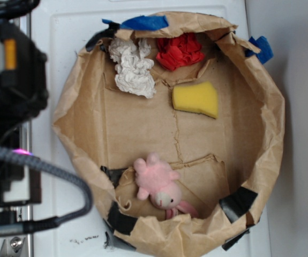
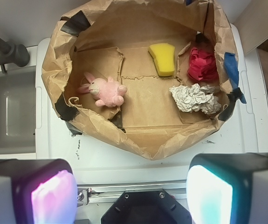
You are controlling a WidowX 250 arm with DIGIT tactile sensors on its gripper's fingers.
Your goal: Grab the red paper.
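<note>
The red paper (image 1: 179, 51) (image 2: 202, 64) is a bright red crumpled wad lying against the far wall inside the brown paper basin (image 1: 76, 115) (image 2: 161, 147). In the wrist view my gripper (image 2: 131, 193) hangs high above the white tabletop, outside the basin's near rim and far from the red paper. Its two glowing pads (image 2: 54, 198) stand wide apart with nothing between them. In the exterior view only the dark arm and cable show at the left edge; the fingers are out of that frame.
Also in the basin lie a white crumpled paper wad (image 1: 135, 67) (image 2: 195, 98) next to the red one, a yellow sponge (image 1: 196, 99) (image 2: 162, 58) and a pink plush toy (image 1: 159, 184) (image 2: 103, 89). A sink (image 2: 8, 116) sits to the left.
</note>
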